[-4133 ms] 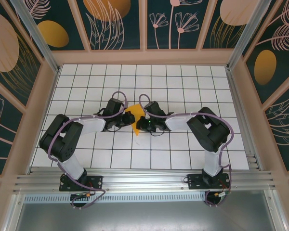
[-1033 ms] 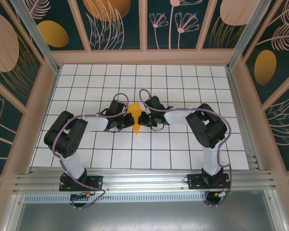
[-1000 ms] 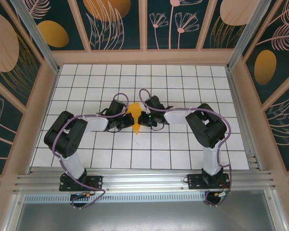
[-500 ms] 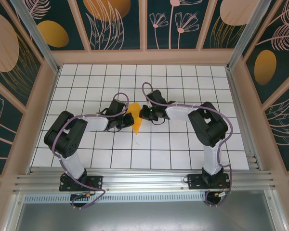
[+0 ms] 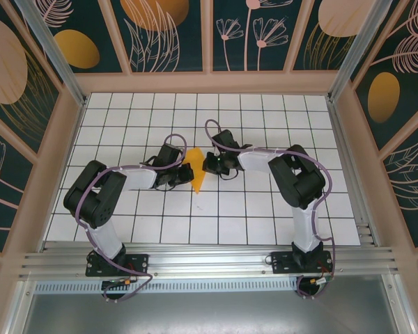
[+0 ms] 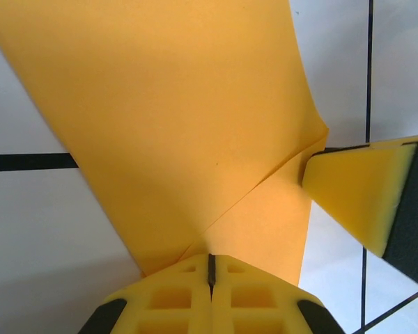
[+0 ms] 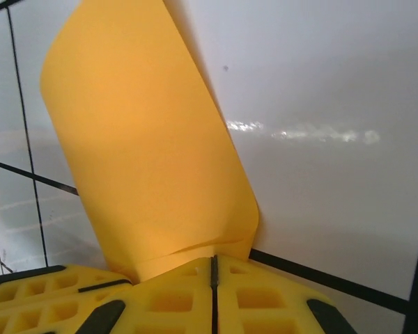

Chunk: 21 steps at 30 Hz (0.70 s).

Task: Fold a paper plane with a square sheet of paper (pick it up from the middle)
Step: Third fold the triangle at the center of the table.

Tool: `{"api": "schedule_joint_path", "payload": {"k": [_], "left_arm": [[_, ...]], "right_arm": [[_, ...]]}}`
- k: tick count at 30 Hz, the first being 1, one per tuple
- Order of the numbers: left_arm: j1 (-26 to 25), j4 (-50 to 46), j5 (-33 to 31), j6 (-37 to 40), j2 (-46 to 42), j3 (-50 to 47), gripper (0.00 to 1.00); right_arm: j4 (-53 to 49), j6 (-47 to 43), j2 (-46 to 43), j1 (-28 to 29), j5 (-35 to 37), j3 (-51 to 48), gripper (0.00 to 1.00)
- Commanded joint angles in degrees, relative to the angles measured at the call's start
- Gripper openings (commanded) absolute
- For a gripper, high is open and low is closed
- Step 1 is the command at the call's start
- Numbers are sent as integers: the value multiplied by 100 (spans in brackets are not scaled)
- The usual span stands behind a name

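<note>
The orange-yellow sheet of paper (image 5: 197, 170) lies mid-table, folded into a narrow dart-like paper plane shape with its point toward the near edge. My left gripper (image 5: 184, 174) is shut at its left side. In the left wrist view its closed pads (image 6: 210, 266) rest on the paper (image 6: 181, 118) where a diagonal crease ends. My right gripper (image 5: 207, 165) is shut at the paper's upper right. Its closed pads (image 7: 213, 270) meet the edge of a flap (image 7: 139, 153) that curls upward. A right fingertip (image 6: 355, 184) touches the paper's corner.
The white grid-tile table (image 5: 265, 209) is walled by wooden frames with dark floral panels (image 5: 167, 35). Both arms reach inward from their bases at the near rail (image 5: 209, 261). The left gripper's pads (image 7: 35, 289) sit close beside the right gripper.
The right gripper has shifted up and to the right, off the paper's middle. The paper looks narrower, with its right flap lifted. The left gripper has stayed put.
</note>
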Motion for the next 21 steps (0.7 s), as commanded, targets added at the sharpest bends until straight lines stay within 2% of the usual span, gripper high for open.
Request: {"api": "schedule_joint_path", "payload": {"k": [1,21], "left_arm": [[45,-615,-423,143,229,-100,5],[43,-701,-518,209,207,-167,4]], "right_arm": [[-29,-139,-50,-60,-39,249,8],[-303,-156,607,-197,352,559,8]]}}
